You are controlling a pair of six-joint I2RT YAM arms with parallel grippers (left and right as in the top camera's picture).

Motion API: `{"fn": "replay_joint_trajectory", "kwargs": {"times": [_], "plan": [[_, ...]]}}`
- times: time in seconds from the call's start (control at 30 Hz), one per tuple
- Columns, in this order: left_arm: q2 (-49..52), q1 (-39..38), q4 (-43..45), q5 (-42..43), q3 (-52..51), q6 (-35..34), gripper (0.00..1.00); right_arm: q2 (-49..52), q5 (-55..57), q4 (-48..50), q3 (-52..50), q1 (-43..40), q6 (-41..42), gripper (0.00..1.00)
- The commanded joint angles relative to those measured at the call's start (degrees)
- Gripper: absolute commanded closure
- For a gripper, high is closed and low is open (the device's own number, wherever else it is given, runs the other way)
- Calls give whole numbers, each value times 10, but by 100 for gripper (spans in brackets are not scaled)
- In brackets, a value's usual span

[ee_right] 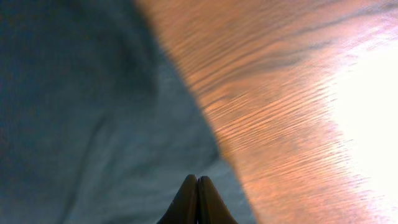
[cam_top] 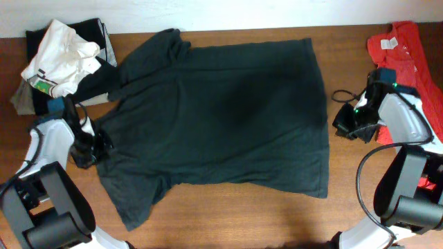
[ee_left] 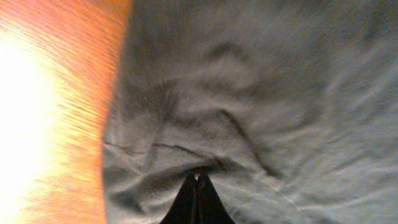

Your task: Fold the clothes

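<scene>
A black T-shirt (cam_top: 221, 111) lies spread flat on the wooden table; no white letters show on the side facing up. My left gripper (cam_top: 99, 143) is at the shirt's left edge by the lower sleeve. In the left wrist view its jaws (ee_left: 198, 178) are shut, and the cloth (ee_left: 261, 93) puckers into folds at their tips. My right gripper (cam_top: 340, 124) is just off the shirt's right edge. Its jaws (ee_right: 198, 180) are shut on nothing beside the cloth's border (ee_right: 93, 112), which lies smooth there. A red-orange T-shirt (cam_top: 400, 48) lies at the far right.
A pile of clothes with a white shirt (cam_top: 59, 52) on top sits at the back left corner. Bare wood (cam_top: 228, 214) shows in front of the black shirt. A black cable (cam_top: 344, 95) loops beside the right arm.
</scene>
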Motion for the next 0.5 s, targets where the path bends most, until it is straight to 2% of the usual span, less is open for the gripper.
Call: {"fn": "replay_joint_trajectory", "kwargs": {"times": [0.0, 0.07, 0.13, 0.27, 0.47], "plan": [[0, -3, -34, 7, 53, 21, 100, 2, -83, -26, 25, 5, -80, 96], [0, -21, -44, 58, 46, 48, 100, 2, -79, -28, 1, 28, -81, 96], [0, -54, -61, 61, 37, 57, 100, 2, -79, -3, -46, 63, -81, 92], [0, -119, -67, 56, -27, 54, 100, 2, -64, 31, -133, 101, -28, 92], [0, -118, -26, 56, -114, 26, 100, 2, -49, 51, -192, 100, 30, 96]]}}
